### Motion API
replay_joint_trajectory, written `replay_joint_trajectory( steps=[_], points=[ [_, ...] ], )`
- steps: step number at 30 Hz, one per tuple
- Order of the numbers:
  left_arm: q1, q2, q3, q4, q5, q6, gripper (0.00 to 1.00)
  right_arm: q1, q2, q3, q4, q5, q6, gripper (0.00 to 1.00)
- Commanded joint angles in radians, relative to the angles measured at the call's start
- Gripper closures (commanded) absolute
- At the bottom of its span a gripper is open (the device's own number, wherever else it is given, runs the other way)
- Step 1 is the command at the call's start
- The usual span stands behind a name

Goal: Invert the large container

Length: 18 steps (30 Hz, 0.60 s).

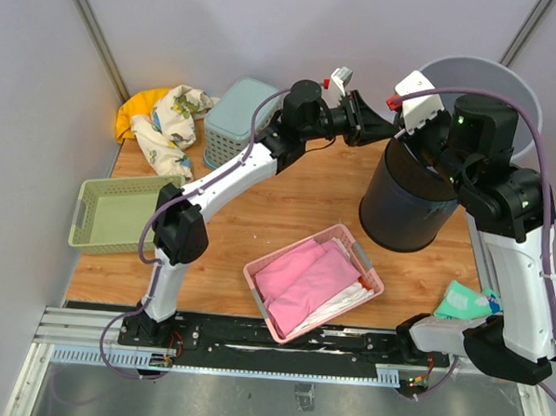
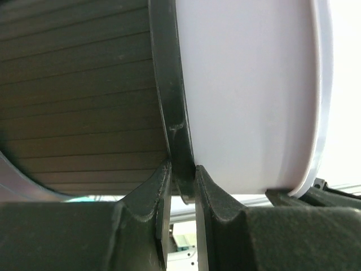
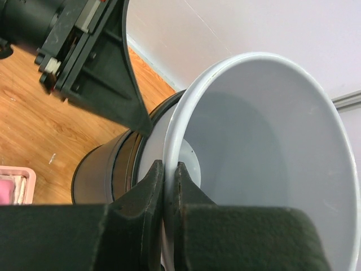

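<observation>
1. Top external view: a large black container (image 1: 404,210) is seen at the right side of the wooden table (image 1: 288,195). It is tilted, with its mouth turned up and away toward the back wall. A pale grey tub (image 1: 495,75) is seen at that mouth, apparently nested partly inside. The left gripper (image 1: 380,128) is stretched across to the container's rim, and the right gripper (image 1: 431,143) is set at the rim from the right side.
2. In the same view, a pink basket (image 1: 359,259) holding pink cloth (image 1: 302,275) is placed near the front centre. A green basket (image 1: 114,213) is seen at the left edge. A blue-grey basket (image 1: 236,122) and crumpled cloths (image 1: 166,118) are seen at the far left.
3. Left wrist view: the jaws are clamped on the thin black rim of the container (image 2: 169,84). Its ribbed wall is seen to the left and the grey tub (image 2: 248,84) to the right.
4. Right wrist view: the jaws are pinched on the pale rim of the tub (image 3: 254,141). The black container (image 3: 104,164) is seen below and to the left.
</observation>
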State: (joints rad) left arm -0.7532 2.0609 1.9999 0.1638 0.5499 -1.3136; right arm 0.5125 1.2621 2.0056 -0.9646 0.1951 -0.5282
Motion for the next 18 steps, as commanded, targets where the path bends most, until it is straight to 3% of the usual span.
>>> replay_joint_trajectory(
  steps=[1, 10, 18],
  points=[
    [0.086, 0.123, 0.105, -0.188, -0.152, 0.125, 1.0, 0.034, -0.089, 0.069, 0.023, -0.017, -0.081, 0.99],
    [0.097, 0.161, 0.131, -0.201, -0.147, 0.149, 1.0, 0.034, -0.09, 0.087, 0.104, -0.003, -0.123, 0.99],
    [0.096, 0.211, 0.143, -0.23, -0.137, 0.153, 1.0, 0.034, -0.05, 0.212, 0.15, -0.125, -0.18, 0.99]
  ],
)
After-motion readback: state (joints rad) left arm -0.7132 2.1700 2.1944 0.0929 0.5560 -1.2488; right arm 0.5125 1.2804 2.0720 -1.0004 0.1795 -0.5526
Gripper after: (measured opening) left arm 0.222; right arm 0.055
